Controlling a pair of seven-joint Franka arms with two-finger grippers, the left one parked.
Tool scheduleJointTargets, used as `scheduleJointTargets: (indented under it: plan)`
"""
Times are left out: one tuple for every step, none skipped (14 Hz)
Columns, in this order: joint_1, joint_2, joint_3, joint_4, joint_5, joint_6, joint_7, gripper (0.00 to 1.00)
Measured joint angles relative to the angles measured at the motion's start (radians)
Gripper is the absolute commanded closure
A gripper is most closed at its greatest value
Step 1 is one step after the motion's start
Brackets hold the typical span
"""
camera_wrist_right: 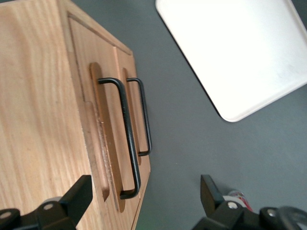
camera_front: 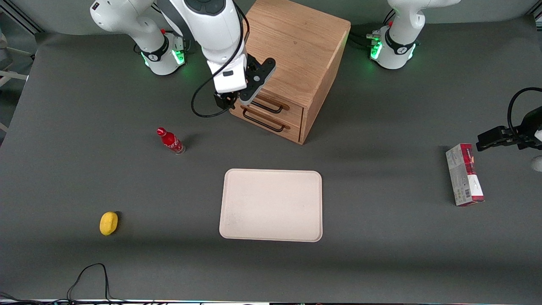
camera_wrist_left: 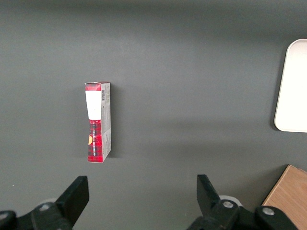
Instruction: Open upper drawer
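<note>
The wooden cabinet (camera_front: 296, 42) stands between the two arm bases, with both drawers shut flush. The upper drawer (camera_front: 292, 111) (camera_wrist_right: 108, 143) carries a thin black bar handle (camera_front: 269, 106) (camera_wrist_right: 127, 134). Just beneath it sits the lower drawer (camera_front: 275, 125) with its own handle (camera_wrist_right: 146, 120). My gripper (camera_front: 226, 101) (camera_wrist_right: 144, 187) hovers in front of the upper drawer, at the working arm's end of its handle. It is open wide, with that end of the handle beyond the fingertips and no finger touching it.
A cream tray (camera_front: 271, 205) (camera_wrist_right: 240, 52) lies nearer the front camera than the cabinet. A small red bottle (camera_front: 170, 141) stands close to my gripper. A yellow fruit (camera_front: 109, 223) lies near the front edge. A red-and-white box (camera_front: 464, 174) (camera_wrist_left: 98, 122) rests toward the parked arm's end.
</note>
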Motion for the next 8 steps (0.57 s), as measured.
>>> scheduleJointTargets:
  plan:
    - [-0.002,0.001,-0.007,0.0,0.017,0.0,-0.027,0.0]
    - [-0.007,0.001,-0.014,0.0,0.034,-0.001,-0.055,0.0]
    - [-0.014,0.001,-0.02,0.0,0.059,-0.004,-0.085,0.0]
    - [-0.027,0.001,-0.023,-0.002,0.093,-0.008,-0.113,0.0]
    - [-0.039,0.001,-0.027,-0.005,0.12,-0.01,-0.133,0.0]
    - [-0.05,0.002,-0.028,-0.009,0.132,-0.01,-0.147,0.0]
    - [-0.055,0.002,-0.029,-0.013,0.138,-0.01,-0.153,0.0]
    - [-0.054,0.004,-0.028,-0.022,0.14,-0.01,-0.156,0.0]
